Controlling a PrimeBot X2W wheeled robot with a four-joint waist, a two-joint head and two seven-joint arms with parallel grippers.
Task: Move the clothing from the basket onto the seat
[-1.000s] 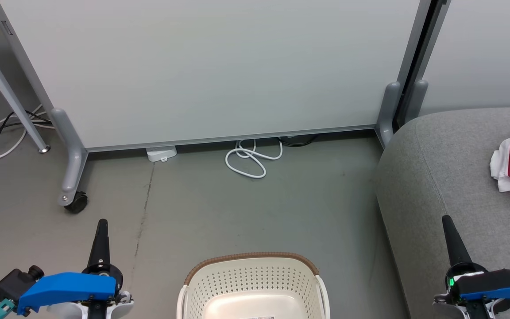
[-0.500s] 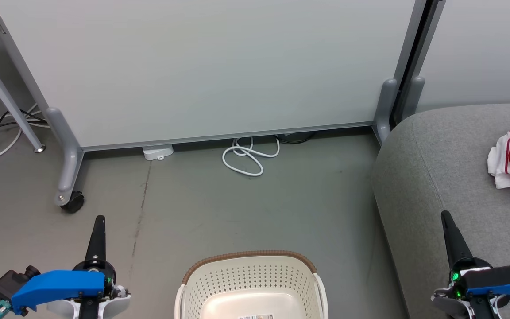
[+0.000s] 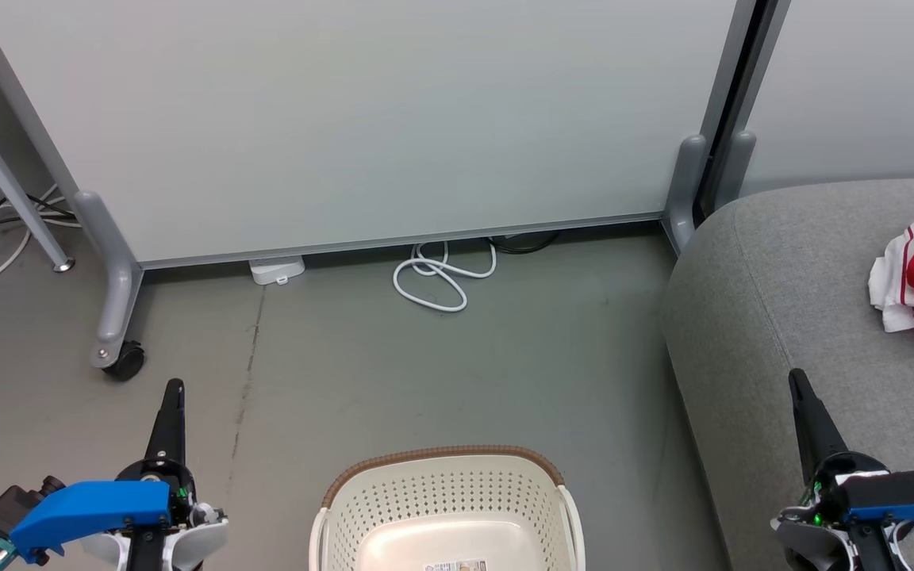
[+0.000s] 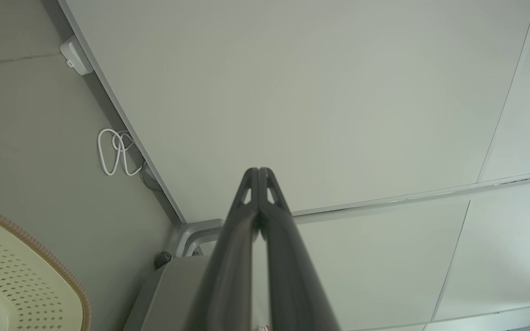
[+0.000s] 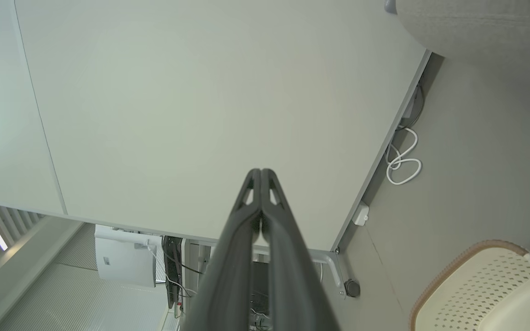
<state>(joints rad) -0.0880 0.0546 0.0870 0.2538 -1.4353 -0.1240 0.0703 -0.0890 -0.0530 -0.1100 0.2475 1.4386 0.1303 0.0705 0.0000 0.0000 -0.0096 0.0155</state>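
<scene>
Left claw [image 3: 174, 387], right claw [image 3: 796, 376]: closed, pointing forward

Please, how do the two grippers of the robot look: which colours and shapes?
The left gripper and right gripper each have long, dark, tapering fingers with small triangular holes near the tips. Behind each sits a white shell and a bright blue cover. A small green light glows on the right one.

The head camera shifted, so the whole scene slid slightly up and left, and more of the basket [image 3: 441, 496] and its paper label [image 3: 457, 565] came into view.
</scene>
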